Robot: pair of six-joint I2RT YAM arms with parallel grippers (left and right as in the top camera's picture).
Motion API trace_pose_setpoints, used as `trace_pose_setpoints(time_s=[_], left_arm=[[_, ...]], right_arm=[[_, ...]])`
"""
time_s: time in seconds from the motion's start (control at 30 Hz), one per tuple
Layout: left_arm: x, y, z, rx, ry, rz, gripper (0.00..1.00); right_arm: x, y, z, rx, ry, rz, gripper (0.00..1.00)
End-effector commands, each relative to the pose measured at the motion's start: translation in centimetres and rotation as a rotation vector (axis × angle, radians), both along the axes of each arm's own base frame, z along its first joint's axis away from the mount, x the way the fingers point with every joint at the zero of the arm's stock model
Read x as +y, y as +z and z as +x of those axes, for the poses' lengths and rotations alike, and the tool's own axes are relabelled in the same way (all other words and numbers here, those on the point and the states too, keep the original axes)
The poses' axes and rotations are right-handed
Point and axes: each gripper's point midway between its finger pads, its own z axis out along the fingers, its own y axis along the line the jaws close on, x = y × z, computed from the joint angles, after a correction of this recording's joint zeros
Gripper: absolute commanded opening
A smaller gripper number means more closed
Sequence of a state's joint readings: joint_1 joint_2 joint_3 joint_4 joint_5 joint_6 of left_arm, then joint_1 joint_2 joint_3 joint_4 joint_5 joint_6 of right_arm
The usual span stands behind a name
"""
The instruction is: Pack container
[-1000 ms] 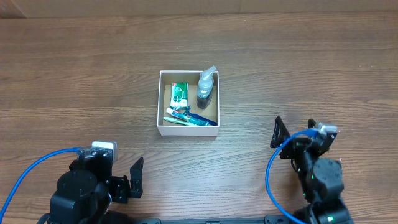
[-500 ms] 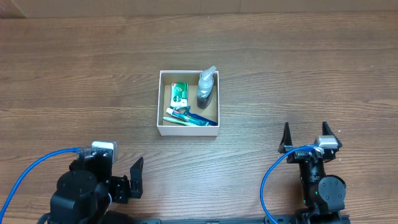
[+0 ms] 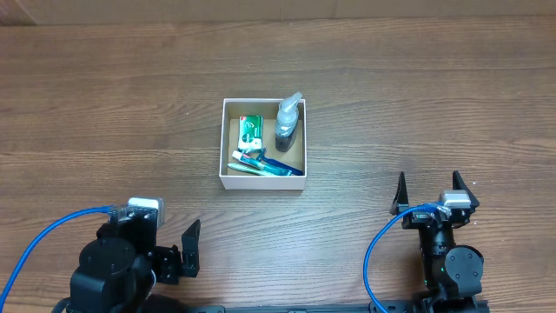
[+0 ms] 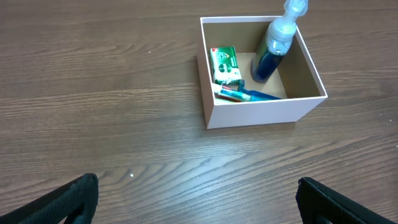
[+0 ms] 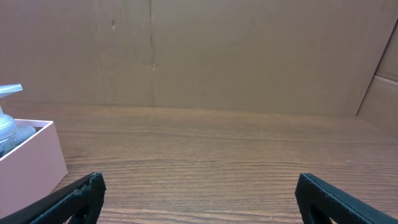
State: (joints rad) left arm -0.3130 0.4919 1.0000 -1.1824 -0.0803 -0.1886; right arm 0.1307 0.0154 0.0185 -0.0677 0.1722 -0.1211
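Observation:
The container (image 3: 226, 143) is a small square box with white walls and a brown inside, at the table's middle. It holds a clear pump bottle (image 3: 288, 123), a green packet (image 3: 250, 130) and a blue toothbrush (image 3: 261, 165). It also shows in the left wrist view (image 4: 261, 115) with the bottle (image 4: 273, 46) and the packet (image 4: 225, 63), and its corner shows in the right wrist view (image 5: 34, 155). My left gripper (image 4: 199, 199) is open and empty near the front left edge. My right gripper (image 5: 199, 196) is open and empty at the front right, apart from the container.
The wooden table (image 3: 417, 104) runs wide on all sides of the container. A brown cardboard wall (image 5: 217, 50) stands behind the table. Blue cables (image 3: 35, 239) loop by both arm bases at the front edge.
The right arm has swung from a slanted pose to face straight ahead, then stayed still. The left arm and the container's contents have not moved.

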Motion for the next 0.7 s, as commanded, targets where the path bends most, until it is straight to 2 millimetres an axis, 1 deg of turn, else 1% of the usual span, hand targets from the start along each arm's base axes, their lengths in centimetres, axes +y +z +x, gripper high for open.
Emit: trace_pose_setpoints(time_s=[0.0, 0.57, 0.67], left_arm=[[0.12, -0.14, 0.0, 0.003, 0.016, -0.008, 1.0], [0.12, -0.14, 0.0, 0.003, 0.015, -0.008, 1.0], [1.02, -0.65, -0.09, 0.022, 0.065, 0.002, 1.0]], right_arm=[[-0.22, -0.13, -0.01, -0.005, -0.012, -0.006, 1.0], [-0.22, -0.13, -0.01, -0.005, -0.012, -0.006, 1.0], [-0.22, -0.13, -0.01, -0.005, -0.012, -0.006, 1.0]])
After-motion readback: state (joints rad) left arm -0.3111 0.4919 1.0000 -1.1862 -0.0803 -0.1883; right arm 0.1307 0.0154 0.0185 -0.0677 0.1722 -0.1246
